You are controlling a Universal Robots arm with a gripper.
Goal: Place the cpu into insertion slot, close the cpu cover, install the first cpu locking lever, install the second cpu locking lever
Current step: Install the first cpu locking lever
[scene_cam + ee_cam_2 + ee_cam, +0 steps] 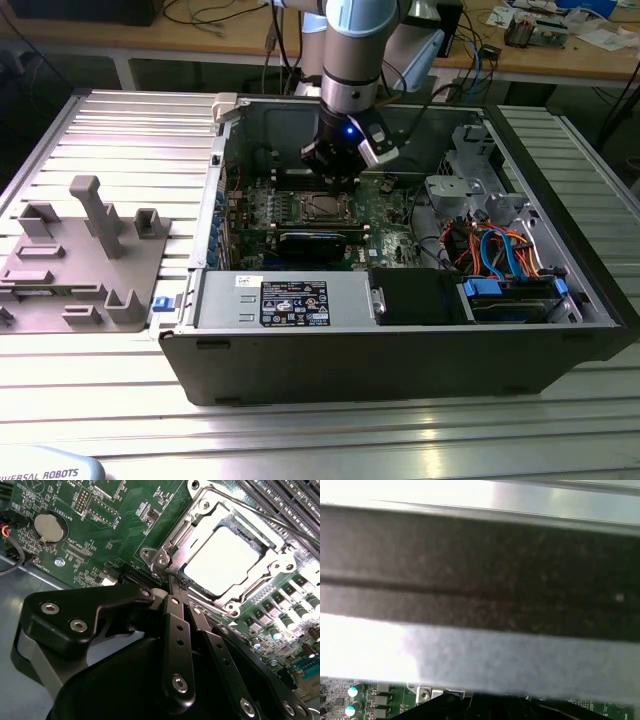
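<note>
Arm: stands over the open computer case [400,350], reaching down into it from the far side in the exterior view.
Gripper [335,172]: low over the green circuit board [390,200], just behind the socket as the exterior view shows it. In the second wrist view the gripper [176,582] has its two black fingers [177,630] pressed together, the tips meeting at the socket's corner. Nothing can be made out between them.
Cpu [222,555]: lying flat inside the insertion slot [197,510], its metal top glaring bright under the light.
Insertion slot: set in the circuit board; in the exterior view it [322,208] sits just in front of the gripper, near the middle of the board.
Cpu cover [255,592]: down flat around the chip, the chip showing through the cut-out middle.
Locking levers: one thin rod [260,510] runs along the far side of the socket, beside the memory slots [295,500]. Whether it is latched cannot be told.
Coin battery [50,526]: on the board, well apart from the socket.
Power supply [285,298]: silver box at the near wall of the case.
Grey fixture [80,255]: on the ribbed table [120,130], at the exterior view's left of the case.
First wrist view: a dark bar [480,575] across, with a strip of board below it.
</note>
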